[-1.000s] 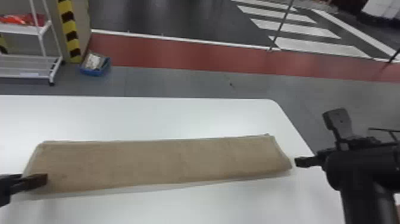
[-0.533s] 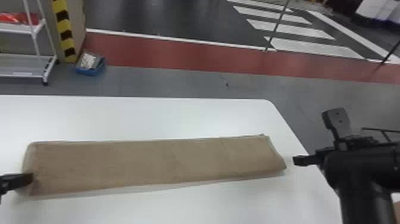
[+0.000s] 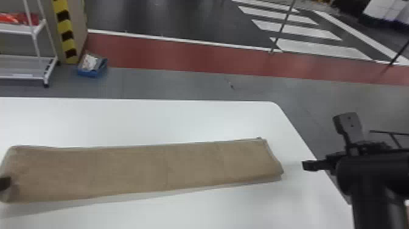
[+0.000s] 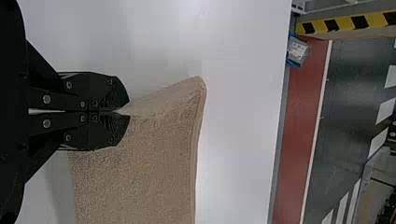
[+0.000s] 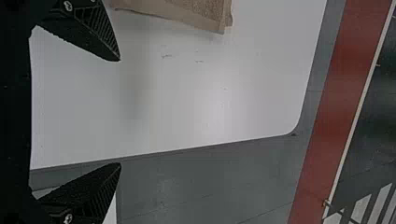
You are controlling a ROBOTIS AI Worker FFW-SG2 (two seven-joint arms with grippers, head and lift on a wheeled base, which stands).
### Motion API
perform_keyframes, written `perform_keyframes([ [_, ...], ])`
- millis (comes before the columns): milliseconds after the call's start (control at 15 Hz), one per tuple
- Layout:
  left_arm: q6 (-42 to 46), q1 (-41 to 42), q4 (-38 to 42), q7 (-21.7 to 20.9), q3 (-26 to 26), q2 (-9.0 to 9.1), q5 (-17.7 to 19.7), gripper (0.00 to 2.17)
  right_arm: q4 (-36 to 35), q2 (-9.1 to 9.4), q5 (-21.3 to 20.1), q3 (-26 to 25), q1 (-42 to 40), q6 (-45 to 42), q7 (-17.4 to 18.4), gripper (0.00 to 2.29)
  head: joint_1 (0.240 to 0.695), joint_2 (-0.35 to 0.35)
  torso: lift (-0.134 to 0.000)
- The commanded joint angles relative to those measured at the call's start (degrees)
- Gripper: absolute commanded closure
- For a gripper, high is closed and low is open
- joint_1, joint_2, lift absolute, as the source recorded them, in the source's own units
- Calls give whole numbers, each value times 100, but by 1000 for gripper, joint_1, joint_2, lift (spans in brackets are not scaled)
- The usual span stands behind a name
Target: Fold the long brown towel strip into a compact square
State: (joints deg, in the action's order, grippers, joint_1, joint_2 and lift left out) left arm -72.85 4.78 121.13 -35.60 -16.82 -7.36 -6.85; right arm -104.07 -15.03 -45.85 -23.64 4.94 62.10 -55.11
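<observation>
The table [image 3: 188,121] was white and had a round corner. The long brown towel strip [image 3: 146,167] lay on it, stretched out from side to side. Its right end was near the table's right edge. The tabletop had tiny dark marks [image 5: 166,56].

From the middle of the towel strip [image 3: 146,170], I can pass over the table [image 3: 152,121] at twelve o'clock or along the strip's near side at six. At nine my left claw [image 3: 4,183] blocks the end it grips. At three, a narrow gap leads to my right claw [image 3: 310,165], its arm looming behind.
</observation>
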Motion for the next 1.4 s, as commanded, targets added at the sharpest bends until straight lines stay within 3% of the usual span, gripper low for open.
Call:
perform_keyframes([
  [0, -24, -21, 16, -43, -331, -142, 35, 2142, 0, 0, 41, -44, -28, -9, 0, 76, 695, -264, -125],
  [200, -252, -170, 7, -78, -594, -468, 52, 2142, -8, 0, 68, -61, -54, -9, 0, 76, 695, -227, -125],
  [400, -1184, -232, 526, -193, -568, -459, 246, 2142, -17, 0, 68, -61, -54, -9, 0, 76, 695, -188, -125],
  [533, -1718, -232, 1255, -201, -129, -406, 369, 2142, -35, 0, 68, -53, -63, 8, 0, 76, 695, -200, -125],
  [600, -1718, -293, 1616, -184, 232, -353, 351, 2142, -52, 0, 59, -44, -89, 26, 0, 80, 695, -217, -125],
  [867, -1718, -777, 2082, 45, 1787, 253, -282, 2142, -87, 0, 59, -70, -204, 26, 0, 80, 695, -350, -125],
  [1200, -1718, -706, 2055, 133, 3167, 751, -809, 2142, -87, -88, 120, -149, -204, 8, -9, 80, 695, -350, -125],
  [1333, -1718, -706, 1853, 203, 3536, 751, -993, 2142, -87, -105, 120, -158, -212, 8, -9, 80, 695, -350, -125],
])
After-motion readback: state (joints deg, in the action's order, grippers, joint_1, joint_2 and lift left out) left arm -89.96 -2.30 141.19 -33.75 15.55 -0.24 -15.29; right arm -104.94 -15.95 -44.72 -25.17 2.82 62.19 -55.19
